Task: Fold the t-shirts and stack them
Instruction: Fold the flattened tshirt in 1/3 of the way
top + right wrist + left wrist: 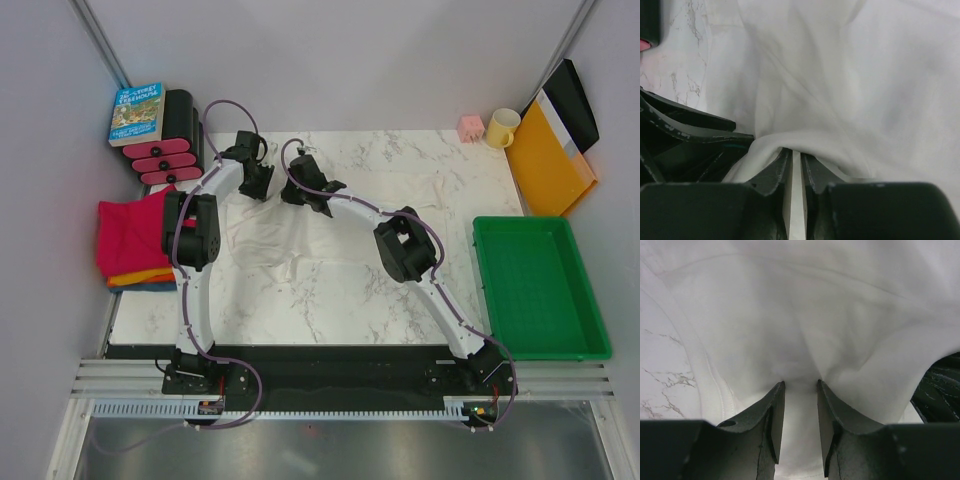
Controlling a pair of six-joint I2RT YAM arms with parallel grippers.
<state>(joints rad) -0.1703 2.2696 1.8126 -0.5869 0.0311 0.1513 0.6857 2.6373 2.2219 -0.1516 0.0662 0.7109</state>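
Marble bench (400, 310); cream-white shirt (300, 255) lies spread and wrinkled on it, running from both pincers back toward the arm bases. It looks thin, light and limp, likely to sag and slide; best taken at a hem or shoulder edge, at two points set apart. Magenta-pink shirt (128, 235), folded atop orange and blue ones, sits left of the left pincer (800, 386). That pincer is partly closed, with cloth beneath its empty jaws; right pincer (795, 152) is nearly closed on a thin fold.
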